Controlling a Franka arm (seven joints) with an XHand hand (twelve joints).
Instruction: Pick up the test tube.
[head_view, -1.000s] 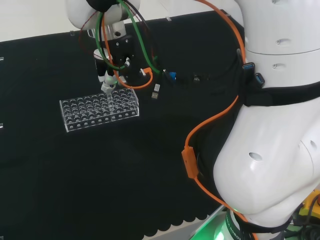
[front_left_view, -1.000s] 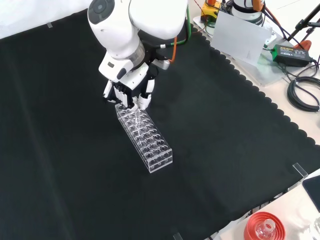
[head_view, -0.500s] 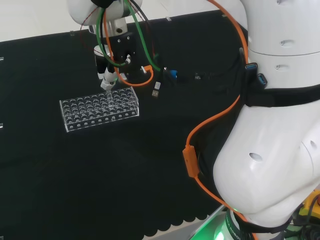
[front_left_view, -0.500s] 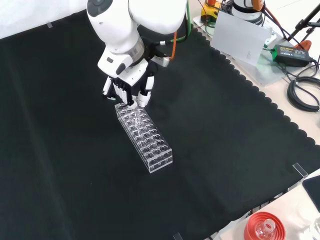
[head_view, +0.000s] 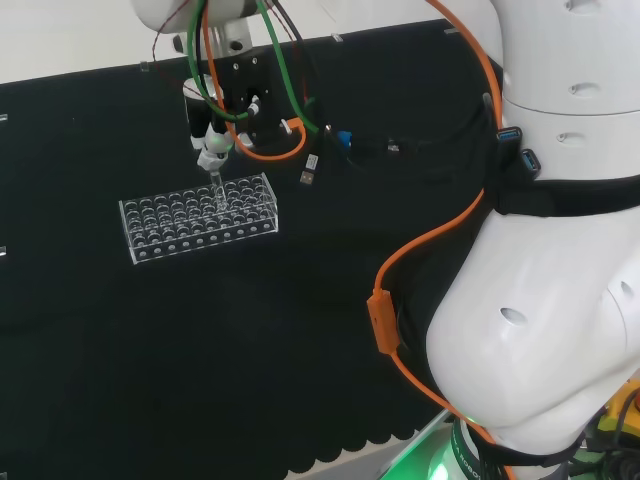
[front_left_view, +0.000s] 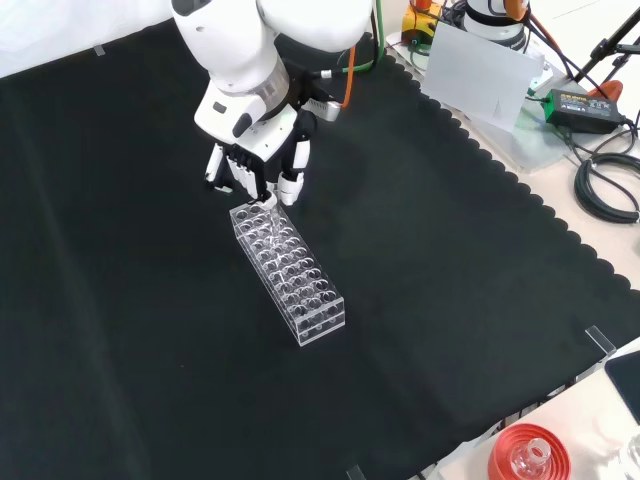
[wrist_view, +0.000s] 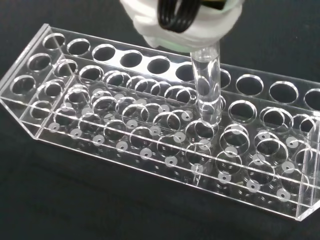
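A clear glass test tube (wrist_view: 207, 85) hangs upright from the hand (wrist_view: 185, 22), whose fingers are curled round its top. Its rounded lower end sits at the top plate of a clear plastic tube rack (wrist_view: 150, 130), over one hole. In the head view the hand (head_view: 213, 140) is above the rack (head_view: 198, 218), near its right end, with the test tube (head_view: 215, 183) reaching down to it. In the front view the hand (front_left_view: 255, 165) hovers over the rack's (front_left_view: 290, 275) far end, and the thin test tube (front_left_view: 268, 212) shows faintly below the fingers.
The rack's other holes look empty in the wrist view. Black cloth (front_left_view: 440, 260) spreads wide around the rack. A red ribbed stand (front_left_view: 525, 455) with glassware sits at the front view's bottom right, beyond the cloth's scalloped edge. Cables (head_view: 300, 150) hang beside the hand.
The hand has risen over the second, drawing the test tube up out of the rack. The rack has stayed in place.
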